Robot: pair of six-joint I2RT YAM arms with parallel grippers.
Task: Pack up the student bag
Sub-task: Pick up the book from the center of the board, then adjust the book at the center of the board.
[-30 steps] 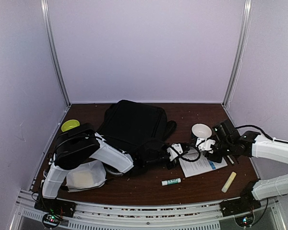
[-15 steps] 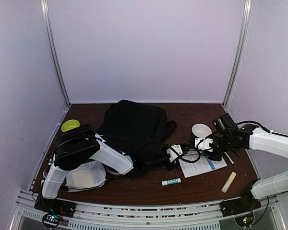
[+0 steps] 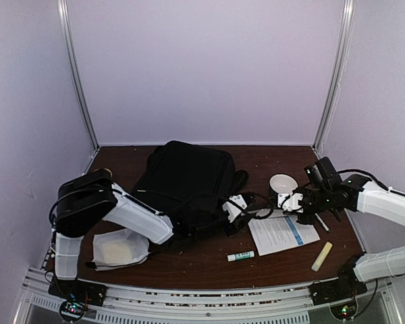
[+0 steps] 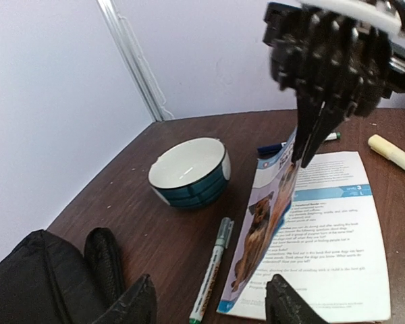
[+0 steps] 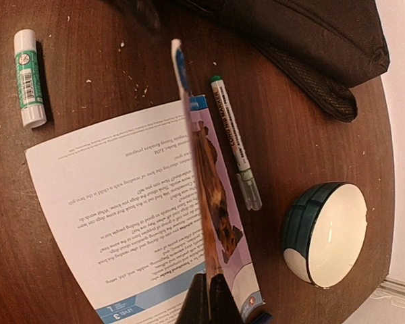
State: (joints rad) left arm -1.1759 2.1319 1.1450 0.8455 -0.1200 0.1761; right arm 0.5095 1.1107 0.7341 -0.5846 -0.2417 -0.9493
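Packing looks barely begun: the student bag point(image 3: 185, 172) lies on the table point(image 3: 202, 268), left hand point(image 3: 233, 206) wide and empty beside it, right hand point(image 5: 208, 297) pinching the booklet point(image 5: 121, 202) cover, with bowl point(image 5: 324, 233), marker point(image 5: 233, 138) and glue stick point(image 5: 25, 77) unpacked.

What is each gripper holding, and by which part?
The right gripper pinches the booklet by the edge of its lifted cover; the left gripper holds nothing.

Your three cameras
Overhead faced 12 o'clock from behind; both close wrist views shared the booklet point(image 4: 324, 236) and bowl point(image 4: 189, 172).
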